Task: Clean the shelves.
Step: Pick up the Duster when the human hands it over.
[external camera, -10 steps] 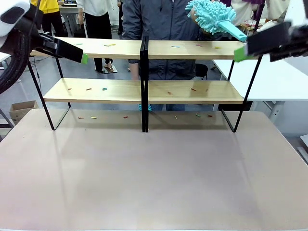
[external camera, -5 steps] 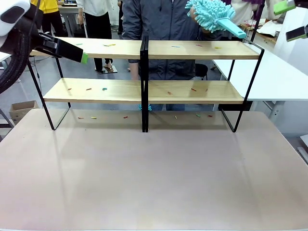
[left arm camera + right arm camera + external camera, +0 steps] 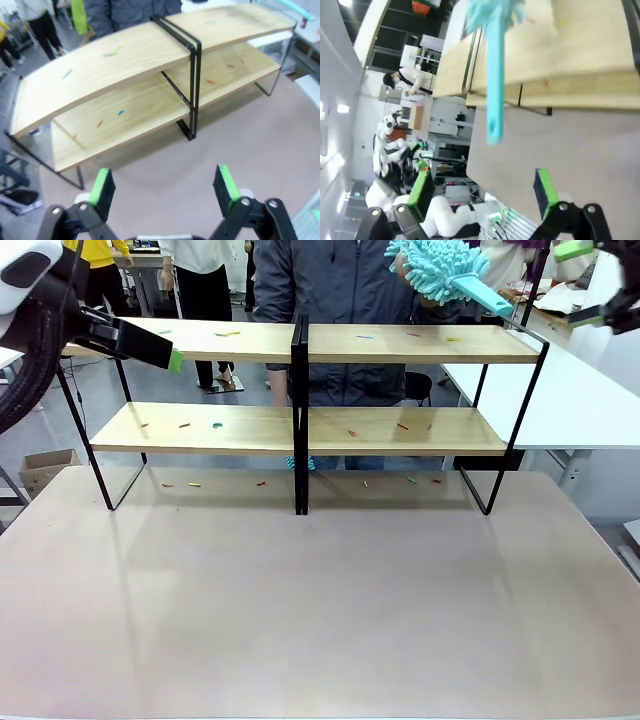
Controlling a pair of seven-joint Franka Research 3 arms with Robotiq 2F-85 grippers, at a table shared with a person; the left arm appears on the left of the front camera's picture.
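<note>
Gone from the right end of the top board (image 3: 230, 340), where seen a second ago; now find the right hand (image 3: 582, 285) up in the far right corner, spread wide, holding nothing. No change at the left hand (image 3: 170, 359): parked over the left end of the top board, likewise spread and empty in its wrist view. No real shift in the duster (image 3: 435, 268) either, fluffy teal head raised, gripped by the person (image 3: 340, 290) behind the shelves (image 3: 400, 343). Shelves at the far side of the table (image 3: 320, 600), both boards and the tabletop beneath dotted with small coloured scraps (image 3: 227, 334).

Judged step: taking the duster over from the person. To do it well: set the spread fingers (image 3: 422, 186) across the flat teal handle (image 3: 493, 75) near its free end, well clear of the person's grip; come in along the line seen in the right wrist view, free end pointing toward the hand; close only with the handle squarely between the pads (image 3: 543, 186); wait for release before drawing away.
</note>
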